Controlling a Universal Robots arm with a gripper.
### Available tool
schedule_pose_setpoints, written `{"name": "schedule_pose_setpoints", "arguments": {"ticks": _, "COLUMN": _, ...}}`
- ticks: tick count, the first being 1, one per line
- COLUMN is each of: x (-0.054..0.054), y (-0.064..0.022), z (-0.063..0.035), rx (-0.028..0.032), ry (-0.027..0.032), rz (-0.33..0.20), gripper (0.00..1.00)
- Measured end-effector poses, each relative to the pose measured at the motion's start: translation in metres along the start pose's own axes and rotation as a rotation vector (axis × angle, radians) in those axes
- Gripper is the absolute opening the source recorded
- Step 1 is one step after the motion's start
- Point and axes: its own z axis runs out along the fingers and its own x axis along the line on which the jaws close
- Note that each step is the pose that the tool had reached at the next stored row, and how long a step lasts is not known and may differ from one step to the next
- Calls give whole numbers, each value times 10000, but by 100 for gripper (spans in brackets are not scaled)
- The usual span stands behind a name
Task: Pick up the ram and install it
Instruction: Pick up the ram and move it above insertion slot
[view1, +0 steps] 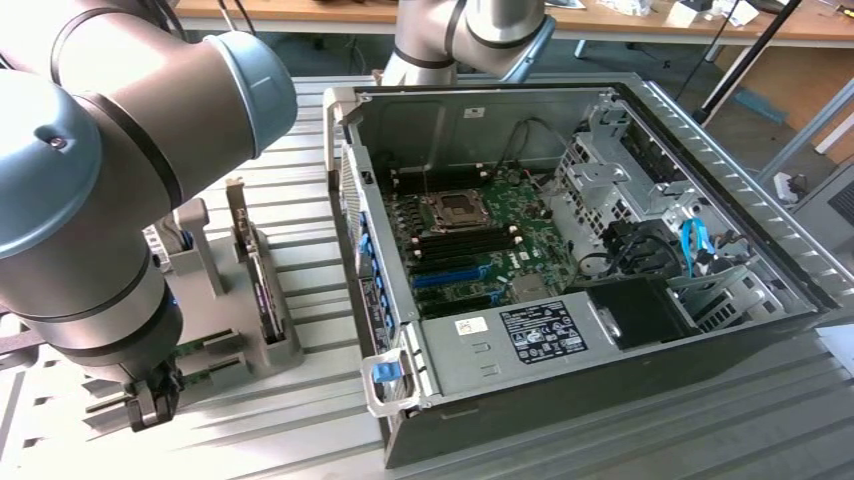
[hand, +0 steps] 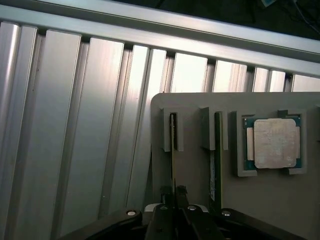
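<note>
The ram (hand: 173, 145) stands on edge in a slot of the grey holder (hand: 210, 102), seen as a thin green strip. My gripper (hand: 174, 191) is right over it, and its two dark fingertips (hand: 167, 192) are pressed against the stick's two faces. A second, similar stick (hand: 216, 150) stands in the neighbouring slot. In the exterior view my gripper (view1: 150, 402) reaches down at the holder (view1: 227, 340), at that view's lower left. The open computer case (view1: 694, 130) lies to the right, with its motherboard (view1: 467, 240) exposed.
A square silver processor chip (hand: 272, 143) sits in a recess of the holder beside the sticks. A dark expansion card (view1: 251, 265) stands upright in the holder. The holder and case rest on a ribbed aluminium table (hand: 75, 125). A second arm's base (view1: 467, 30) stands behind the case.
</note>
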Motion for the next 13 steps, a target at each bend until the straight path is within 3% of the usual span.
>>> {"name": "schedule_pose_setpoints", "arguments": {"ticks": 10, "x": 0, "y": 0, "z": -1, "rx": 1, "ry": 0, "rz": 0, "gripper": 13}}
{"name": "schedule_pose_setpoints", "arguments": {"ticks": 13, "x": -1, "y": 1, "z": -30, "rx": -3, "ry": 26, "rz": 0, "gripper": 13}}
